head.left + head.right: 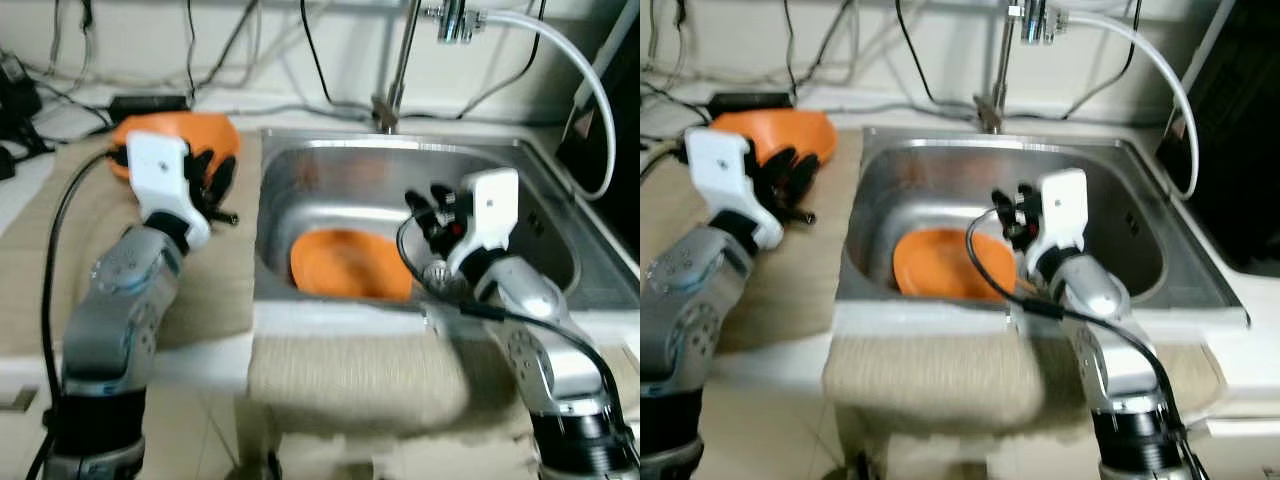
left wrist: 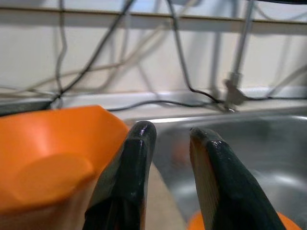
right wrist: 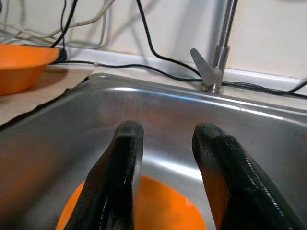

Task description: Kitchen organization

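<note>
We see the left gripper (image 1: 222, 180), fingers apart, beside the orange plastic bowl (image 1: 190, 130) at upper left; the right gripper (image 1: 428, 205), fingers apart, hangs over the flat orange plate (image 1: 345, 265) in the stainless steel sink (image 1: 330, 165).

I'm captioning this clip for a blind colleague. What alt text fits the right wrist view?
The right gripper, its two black fingers open and empty, hangs over a steel sink with an orange plate lying in the basin below. A faucet and cables stand behind, and an orange bowl sits on the mat beside the sink.

Orange bowl (image 1: 190, 135) and orange plate (image 1: 350, 265), silver steel sink (image 1: 330, 170), beige mat (image 1: 215, 285), black cables (image 2: 96, 52)
</note>
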{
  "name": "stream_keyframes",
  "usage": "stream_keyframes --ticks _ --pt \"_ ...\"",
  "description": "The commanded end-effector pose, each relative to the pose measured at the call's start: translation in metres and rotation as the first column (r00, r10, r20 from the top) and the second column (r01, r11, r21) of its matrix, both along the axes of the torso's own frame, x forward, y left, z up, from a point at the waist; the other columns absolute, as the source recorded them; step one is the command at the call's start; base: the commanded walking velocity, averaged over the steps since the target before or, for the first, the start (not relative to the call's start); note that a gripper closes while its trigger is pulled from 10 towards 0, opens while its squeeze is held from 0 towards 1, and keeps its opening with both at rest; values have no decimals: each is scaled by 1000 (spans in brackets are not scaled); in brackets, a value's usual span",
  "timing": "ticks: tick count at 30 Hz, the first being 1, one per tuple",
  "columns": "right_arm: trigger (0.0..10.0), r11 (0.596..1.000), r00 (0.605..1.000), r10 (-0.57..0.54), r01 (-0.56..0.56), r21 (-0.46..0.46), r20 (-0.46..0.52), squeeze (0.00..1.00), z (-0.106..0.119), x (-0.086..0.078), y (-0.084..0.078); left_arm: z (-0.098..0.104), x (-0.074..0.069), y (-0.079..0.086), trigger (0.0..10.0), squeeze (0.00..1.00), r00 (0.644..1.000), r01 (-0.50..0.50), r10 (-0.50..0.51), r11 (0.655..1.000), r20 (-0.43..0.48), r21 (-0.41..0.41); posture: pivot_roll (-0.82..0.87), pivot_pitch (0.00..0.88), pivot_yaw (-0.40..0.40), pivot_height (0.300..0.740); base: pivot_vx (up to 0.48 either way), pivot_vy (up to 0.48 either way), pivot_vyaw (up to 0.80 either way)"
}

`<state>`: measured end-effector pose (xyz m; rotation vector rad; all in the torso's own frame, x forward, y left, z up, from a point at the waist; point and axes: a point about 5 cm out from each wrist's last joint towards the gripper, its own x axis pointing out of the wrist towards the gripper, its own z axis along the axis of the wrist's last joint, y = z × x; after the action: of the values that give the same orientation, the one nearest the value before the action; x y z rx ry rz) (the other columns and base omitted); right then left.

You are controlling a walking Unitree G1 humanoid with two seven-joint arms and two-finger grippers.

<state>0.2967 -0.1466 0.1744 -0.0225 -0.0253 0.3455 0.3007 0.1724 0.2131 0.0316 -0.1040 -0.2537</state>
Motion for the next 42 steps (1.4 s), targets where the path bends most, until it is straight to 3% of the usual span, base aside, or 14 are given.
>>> stream_keyframes --ticks 1,12,25,34,39,42 --pt "10000 1000 1000 9 -9 -8 -2 0 2 1 -1 5 -2 -1 10000 0 1000 9 -9 1000 19 0 -65 0 -44 740 0 0 0" --pt "10000 1000 999 20 -21 -18 -46 0 -9 -1 -2 1 -5 -12 10000 0 999 31 -31 999 7 12 -67 0 -41 740 0 0 0" --pt "10000 1000 999 8 -9 -17 -48 0 -11 -2 -5 -1 -6 -13 10000 0 999 33 -33 999 6 35 -66 0 -37 740 0 445 0" --pt "10000 997 997 -63 61 39 47 0 2 1 -9 -3 -7 -14 10000 0 999 35 -35 998 -1 55 -66 0 -37 740 0 446 0" --pt "10000 997 995 -74 72 38 66 0 4 2 -10 -2 -5 -17 10000 0 1000 13 -16 990 25 141 -65 0 -36 740 0 -192 0" --pt "10000 997 994 -77 75 34 71 0 4 2 -10 -4 -5 -18 10000 0 1000 3 -4 997 8 82 -66 0 -35 740 0 -340 0"
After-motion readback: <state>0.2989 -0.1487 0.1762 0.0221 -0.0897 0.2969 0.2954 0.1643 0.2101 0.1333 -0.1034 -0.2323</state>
